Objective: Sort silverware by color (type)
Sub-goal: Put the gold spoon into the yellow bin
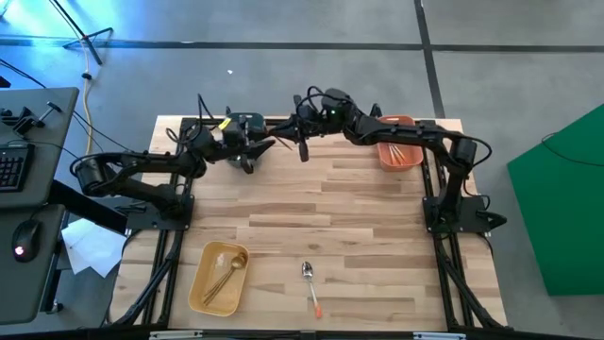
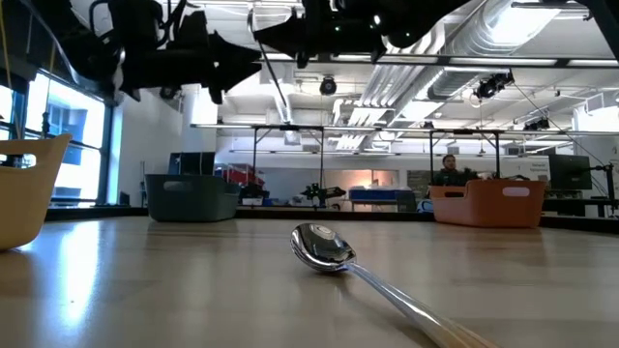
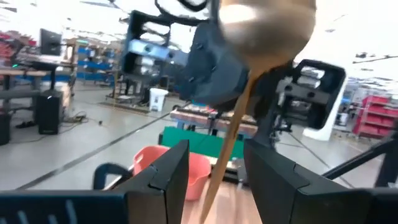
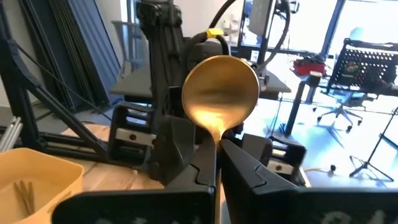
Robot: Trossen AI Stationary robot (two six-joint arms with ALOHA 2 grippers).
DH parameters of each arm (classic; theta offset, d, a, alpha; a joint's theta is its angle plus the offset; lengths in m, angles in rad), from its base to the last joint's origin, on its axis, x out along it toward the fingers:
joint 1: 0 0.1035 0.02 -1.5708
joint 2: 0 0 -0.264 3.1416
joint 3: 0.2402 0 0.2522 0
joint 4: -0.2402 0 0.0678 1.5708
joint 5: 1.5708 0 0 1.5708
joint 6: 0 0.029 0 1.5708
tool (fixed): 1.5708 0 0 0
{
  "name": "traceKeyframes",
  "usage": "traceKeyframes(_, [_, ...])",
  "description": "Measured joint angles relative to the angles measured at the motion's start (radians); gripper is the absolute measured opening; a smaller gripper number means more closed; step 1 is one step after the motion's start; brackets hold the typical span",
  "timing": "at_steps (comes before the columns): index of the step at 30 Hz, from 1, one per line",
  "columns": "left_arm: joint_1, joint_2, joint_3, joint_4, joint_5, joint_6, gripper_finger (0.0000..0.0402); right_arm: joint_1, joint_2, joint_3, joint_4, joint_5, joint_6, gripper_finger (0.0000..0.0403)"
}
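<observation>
A gold spoon (image 4: 219,93) is held high above the far middle of the table, with my right gripper (image 4: 216,148) shut on it. My left gripper (image 3: 216,158) faces it from the table's left. It is open, and the spoon's handle (image 3: 227,143) runs between its fingers without touching them. In the high view the two grippers, left (image 1: 267,147) and right (image 1: 303,147), meet tip to tip. A silver spoon with an orange handle (image 1: 310,286) lies flat near the table's front edge; the low view shows it with its bowl up (image 2: 324,246). My right gripper pinches the gold spoon's handle just below the bowl (image 4: 216,138) between its two fingers. The bowl stands out past the fingertips toward my left gripper, its hollow facing my right wrist. The spoon is lifted clear of the table.
A yellow bin (image 1: 194,283) with gold pieces stands at the near left. An orange bin (image 1: 411,123) with orange-handled pieces stands at the far right. The low view shows a dark bin (image 2: 191,198) at the far edge. Bare wood lies between them.
</observation>
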Motion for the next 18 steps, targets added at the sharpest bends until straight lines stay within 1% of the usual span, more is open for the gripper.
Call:
traceKeyframes(7, [-0.031, 0.0, 0.07, -0.028, -0.003, 0.01, 0.0141, 0.001, 0.0, 0.0, 0.023, -0.002, 0.003, 0.0])
traceKeyframes(10, [-0.04, 0.0, 0.087, -0.048, -0.003, 0.01, 0.0127, 0.001, 0.0, 0.0, 0.029, -0.002, 0.003, 0.0])
traceKeyframes(13, [-0.043, 0.0, 0.099, -0.091, -0.003, 0.026, 0.0094, 0.003, 0.0, 0.0, 0.033, -0.002, 0.004, 0.0])
traceKeyframes(18, [-0.042, 0.0, 0.102, -0.105, 0.0, 0.043, 0.0016, 0.012, 0.0, 0.0, 0.054, 0.001, 0.004, 0.0])
